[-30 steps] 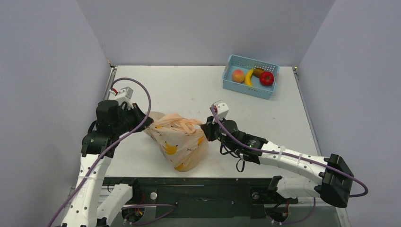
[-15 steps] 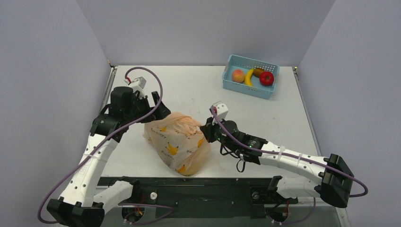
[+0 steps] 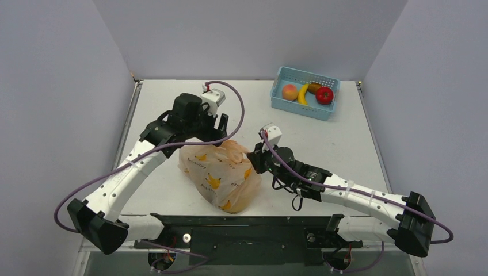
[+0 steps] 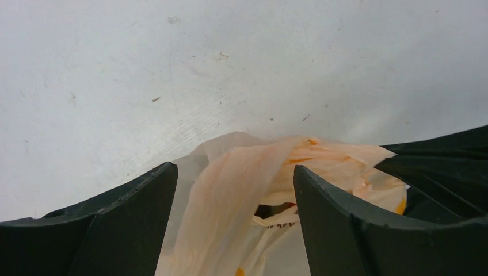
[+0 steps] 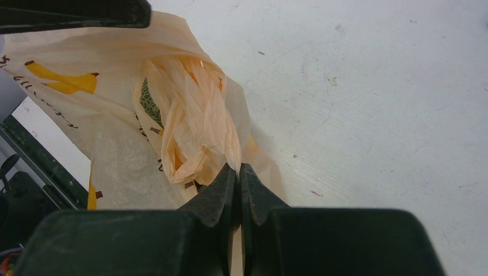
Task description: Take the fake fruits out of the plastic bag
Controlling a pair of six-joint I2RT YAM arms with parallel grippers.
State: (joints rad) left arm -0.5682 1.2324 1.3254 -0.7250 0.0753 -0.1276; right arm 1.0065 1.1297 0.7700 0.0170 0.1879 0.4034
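The pale-orange crinkly plastic bag (image 3: 216,178), printed with bananas, lies bulging at the 6 o'clock edge of the white counter (image 3: 172,98). Only the right wrist view shows a dull-green netted melon (image 5: 151,106) through the film. The right end effector (image 5: 237,168), at the bag's 3 o'clock, is pinched tight on its twisted handle. The left end effector (image 4: 233,172) hangs at the bag's 12 o'clock, spread wide astride the other loop. A light-blue plastic basket (image 3: 299,109) sits at the counter's 1 o'clock.
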